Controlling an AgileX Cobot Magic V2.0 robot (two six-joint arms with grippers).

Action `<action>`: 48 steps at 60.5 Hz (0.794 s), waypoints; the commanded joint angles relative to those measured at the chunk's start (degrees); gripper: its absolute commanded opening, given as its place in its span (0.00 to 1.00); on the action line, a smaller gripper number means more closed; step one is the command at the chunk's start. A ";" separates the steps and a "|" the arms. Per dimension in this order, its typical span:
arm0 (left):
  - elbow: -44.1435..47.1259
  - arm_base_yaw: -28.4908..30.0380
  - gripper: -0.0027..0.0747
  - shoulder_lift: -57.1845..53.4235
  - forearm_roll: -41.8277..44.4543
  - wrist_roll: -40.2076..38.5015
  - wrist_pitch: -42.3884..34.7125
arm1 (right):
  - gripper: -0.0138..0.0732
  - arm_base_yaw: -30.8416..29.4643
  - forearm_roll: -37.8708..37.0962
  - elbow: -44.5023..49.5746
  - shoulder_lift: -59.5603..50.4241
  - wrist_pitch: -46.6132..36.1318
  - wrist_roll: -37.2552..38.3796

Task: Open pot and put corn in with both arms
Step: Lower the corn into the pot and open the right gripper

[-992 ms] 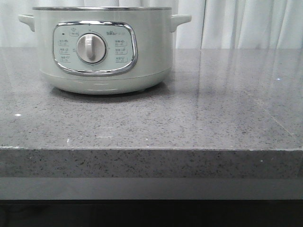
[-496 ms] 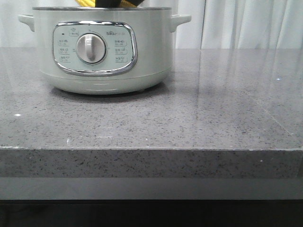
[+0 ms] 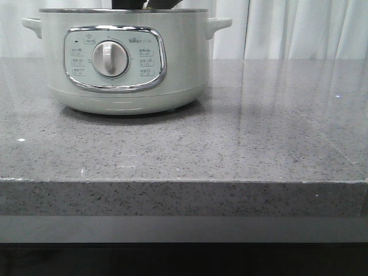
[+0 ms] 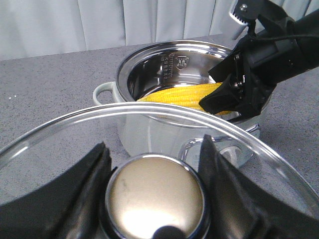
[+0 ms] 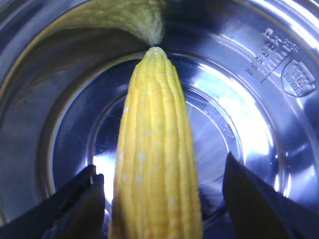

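Note:
The pale grey-green pot (image 3: pixel 126 63) stands at the back left of the counter, lidless. In the left wrist view its steel inside (image 4: pixel 149 74) is open and the yellow corn (image 4: pixel 179 95) lies in it. My left gripper (image 4: pixel 154 159) is shut on the metal knob (image 4: pixel 155 196) of the glass lid (image 4: pixel 60 134) and holds it off to the side of the pot. My right gripper (image 5: pixel 162 169) is open inside the pot, a gap on each side of the corn (image 5: pixel 154 109). Its dark parts show above the rim (image 3: pixel 146 4).
The grey speckled counter (image 3: pixel 230 144) stretches right of the pot, its front edge (image 3: pixel 184 181) near me. A white curtain (image 3: pixel 287 29) hangs behind. The pot's side handles (image 3: pixel 218 24) stick out.
The right gripper came into the front view above the pot with the corn, then sank. The corn has dropped below the rim and only dark gripper parts show.

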 commanded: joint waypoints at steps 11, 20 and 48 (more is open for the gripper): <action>-2.18 0.20 0.34 -0.17 -0.13 -0.20 -8.14 | 0.76 -0.70 0.19 -2.07 -10.48 2.69 5.81; -2.18 0.20 0.34 -0.17 -0.13 -0.20 -8.14 | 0.76 -0.81 0.19 -0.09 -16.72 5.91 8.24; -2.18 0.20 0.34 -0.17 -0.13 -0.20 -8.14 | 0.76 -0.60 1.25 35.51 -46.24 -15.00 8.24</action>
